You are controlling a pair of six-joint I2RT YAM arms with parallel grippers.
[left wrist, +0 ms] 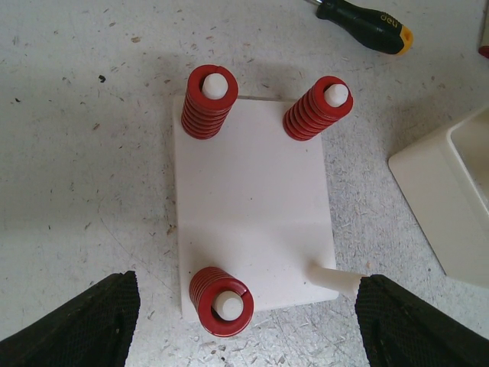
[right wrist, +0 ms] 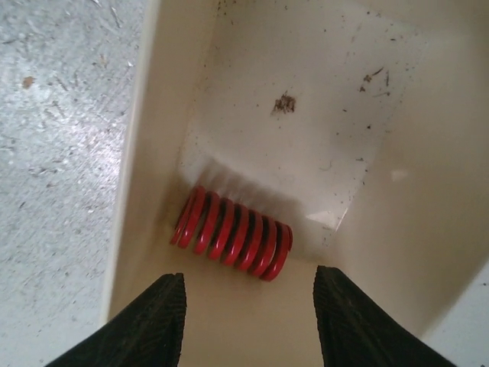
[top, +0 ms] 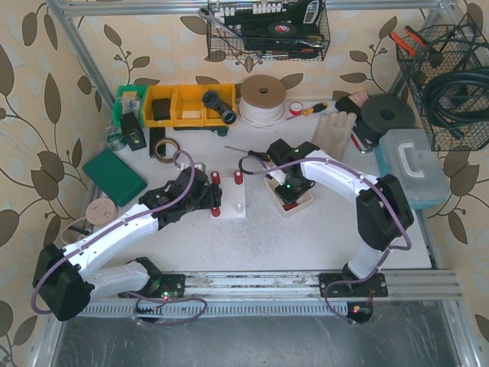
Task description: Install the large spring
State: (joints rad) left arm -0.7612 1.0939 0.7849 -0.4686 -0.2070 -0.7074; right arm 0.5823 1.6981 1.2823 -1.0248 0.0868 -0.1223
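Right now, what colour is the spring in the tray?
The spring is red, clearest in right wrist view.

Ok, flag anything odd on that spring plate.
One peg, at the near-right corner of the white plate, is bare and seems to lean outward; the other three carry red springs. The missing spring lies sideways in the cream tray.

Screwdriver (left wrist: 365,22) shaft cut off; tray (left wrist: 437,200) cropped right.
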